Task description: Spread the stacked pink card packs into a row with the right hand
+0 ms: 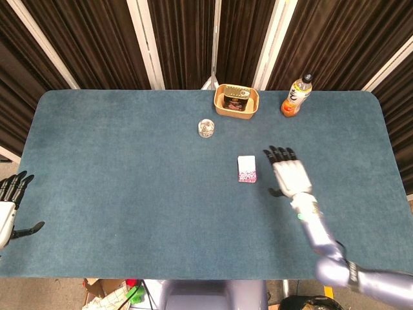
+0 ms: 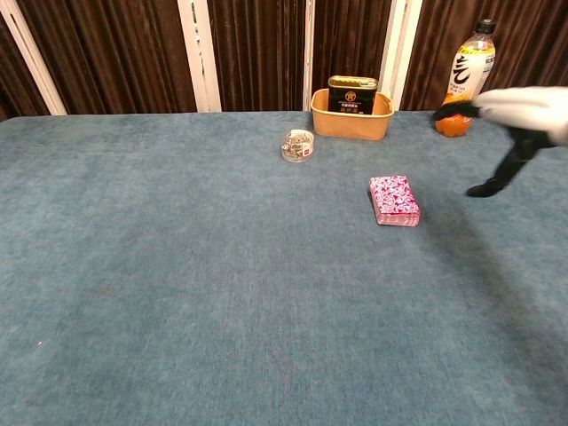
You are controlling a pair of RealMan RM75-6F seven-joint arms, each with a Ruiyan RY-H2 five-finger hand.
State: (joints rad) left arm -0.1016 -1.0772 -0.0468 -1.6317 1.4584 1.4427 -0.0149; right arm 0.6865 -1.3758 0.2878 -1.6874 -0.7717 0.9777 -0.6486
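The pink card packs [image 1: 246, 168] [image 2: 393, 200] lie stacked in one neat pile near the middle of the blue table. My right hand [image 1: 288, 172] [image 2: 517, 113] is moving above the table just to the right of the stack, palm down, fingers spread, holding nothing and clear of the packs. My left hand [image 1: 9, 208] rests open off the table's left front corner, far from the stack; the chest view does not show it.
A tan bowl with a dark tin [image 1: 236, 101] [image 2: 351, 113] stands at the back centre. An orange drink bottle [image 1: 296, 96] [image 2: 465, 78] stands at the back right, and a small glass dish [image 1: 206, 128] [image 2: 297, 145] sits behind and left of the stack.
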